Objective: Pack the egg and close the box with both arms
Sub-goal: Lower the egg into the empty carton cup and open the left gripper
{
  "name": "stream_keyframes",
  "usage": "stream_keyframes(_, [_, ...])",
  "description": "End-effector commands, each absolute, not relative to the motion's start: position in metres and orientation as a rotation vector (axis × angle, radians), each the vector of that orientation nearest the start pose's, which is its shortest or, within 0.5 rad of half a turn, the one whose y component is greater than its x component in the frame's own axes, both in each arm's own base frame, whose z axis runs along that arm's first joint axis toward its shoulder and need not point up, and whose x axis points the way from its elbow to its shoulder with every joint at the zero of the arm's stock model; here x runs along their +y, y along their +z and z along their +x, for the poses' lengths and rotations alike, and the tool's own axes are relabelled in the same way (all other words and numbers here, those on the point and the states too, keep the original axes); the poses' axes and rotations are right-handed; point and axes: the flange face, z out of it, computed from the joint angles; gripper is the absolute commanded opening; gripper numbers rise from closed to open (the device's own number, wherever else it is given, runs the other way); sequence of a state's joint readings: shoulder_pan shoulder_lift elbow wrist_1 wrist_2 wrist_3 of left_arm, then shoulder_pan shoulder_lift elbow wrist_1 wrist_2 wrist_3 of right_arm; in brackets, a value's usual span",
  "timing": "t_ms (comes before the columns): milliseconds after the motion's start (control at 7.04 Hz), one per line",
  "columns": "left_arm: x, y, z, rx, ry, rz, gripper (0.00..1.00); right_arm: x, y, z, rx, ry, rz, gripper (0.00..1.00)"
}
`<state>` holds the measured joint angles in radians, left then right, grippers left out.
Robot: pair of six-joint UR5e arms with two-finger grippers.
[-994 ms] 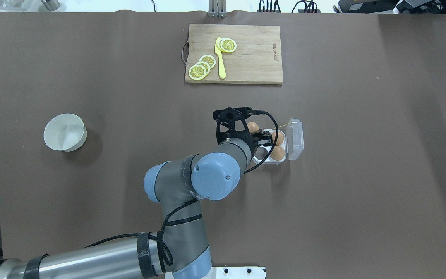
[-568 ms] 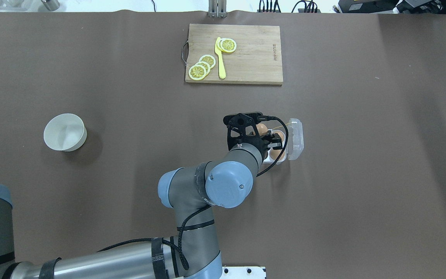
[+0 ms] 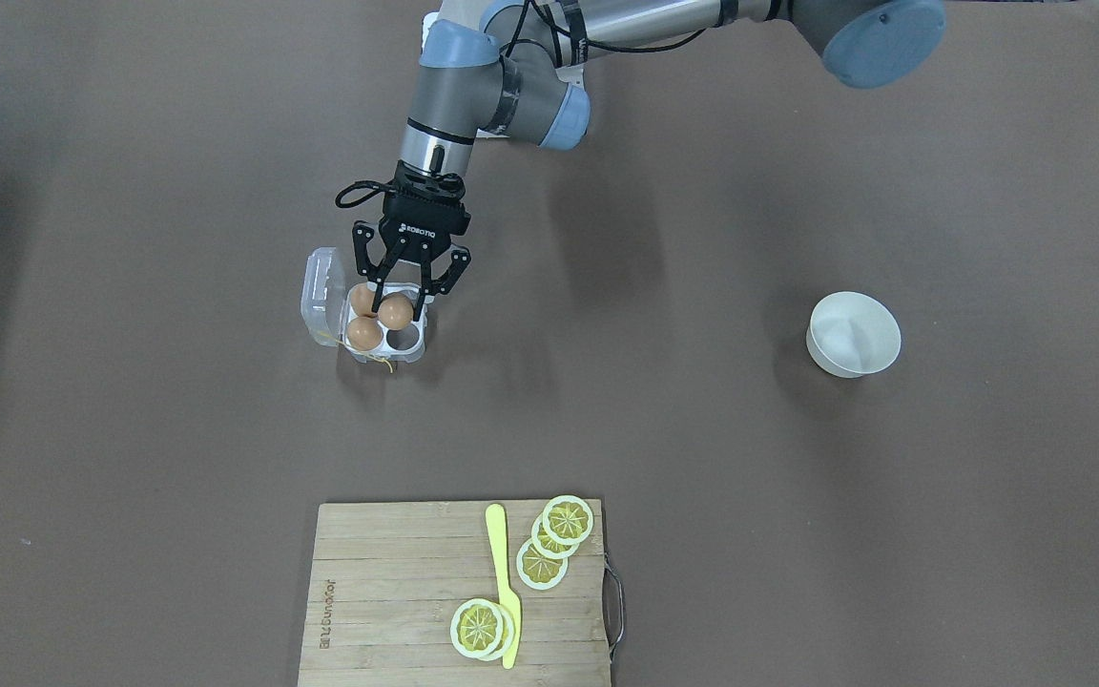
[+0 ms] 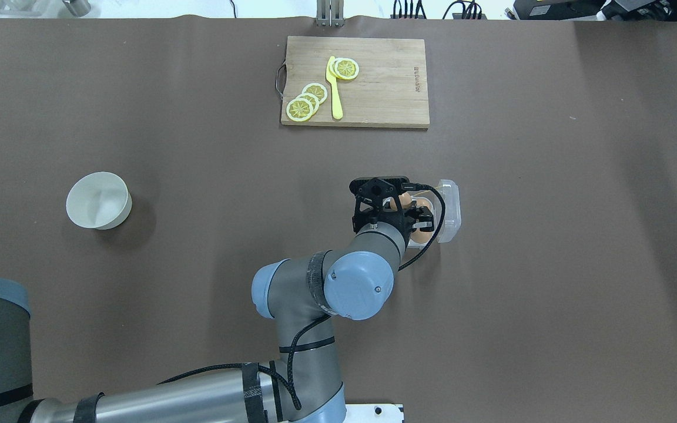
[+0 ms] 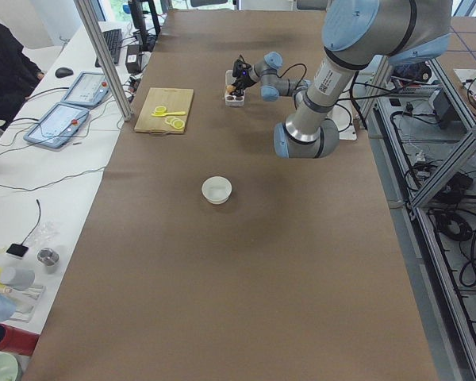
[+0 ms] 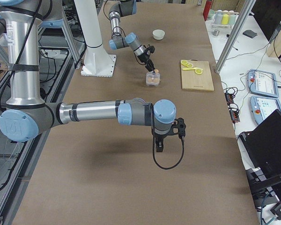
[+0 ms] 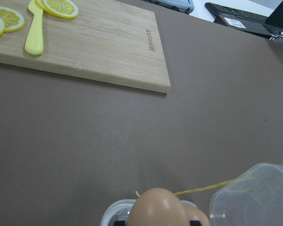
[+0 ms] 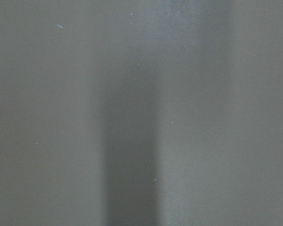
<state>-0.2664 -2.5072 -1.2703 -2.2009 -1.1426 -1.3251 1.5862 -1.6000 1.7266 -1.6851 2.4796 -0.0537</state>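
**A:** Egg status?

**B:** One small smooth brown-orange oval egg [image 3: 396, 311] is clamped between the jaws of the black two-finger left gripper [image 3: 400, 305]. It is held at the small clear plastic four-cell carton [image 3: 406, 337], over the robot-side cell in the row away from the lid. Whether it is seated cannot be told.

**A:** Other cells?

**B:** The two cells beside the lid are filled by matching brown eggs [image 3: 363, 298]. The fourth cell, on the board side of the held egg, is seen bare.

**A:** Lid?

**B:** The hinged transparent lid [image 3: 319, 286] is folded open on the carton's right. A thin yellow string [image 7: 205, 189] is run from the carton's edge towards it.

**A:** Right side?

**B:** The right gripper [image 6: 159, 146] is hung over the brown table cover [image 3: 798, 525], well apart from the carton. It is shown only in the side view, so its jaw state cannot be told.

**A:** Rest?

**B:** A white round bowl [image 3: 853, 334] is placed well to the robot's left. A wooden cutting board [image 3: 387, 592] is set across the table, with lemon slices [image 3: 542, 563] and a yellow plastic knife [image 3: 504, 572] laid on it.
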Motion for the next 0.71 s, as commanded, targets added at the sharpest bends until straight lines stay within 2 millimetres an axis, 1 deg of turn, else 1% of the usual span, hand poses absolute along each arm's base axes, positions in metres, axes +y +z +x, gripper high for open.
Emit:
stream_keyframes(0, [-0.368, 0.126, 0.691, 1.118, -0.283, 0.668, 0.02, -0.476, 0.593, 0.062, -0.912, -0.043, 0.047, 1.0])
stream_keyframes(142, [-0.368, 0.119, 0.689, 1.129, -0.286, 0.668, 0.29, -0.476, 0.591, 0.062, -0.912, -0.043, 0.049, 1.0])
stream_keyframes(284, [-0.367, 0.106, 0.688, 1.147, -0.292, 0.669, 0.29, -0.476, 0.591, 0.062, -0.912, -0.043, 0.049, 1.0])
stream_keyframes(426, [-0.366, 0.104, 0.689, 1.149, -0.292, 0.667, 0.29, -0.476, 0.591, 0.062, -0.912, -0.043, 0.049, 1.0])
stream_keyframes(568, [-0.363, 0.108, 0.691, 1.144, -0.286, 0.665, 0.29, -0.476, 0.591, 0.062, -0.912, -0.043, 0.049, 1.0])
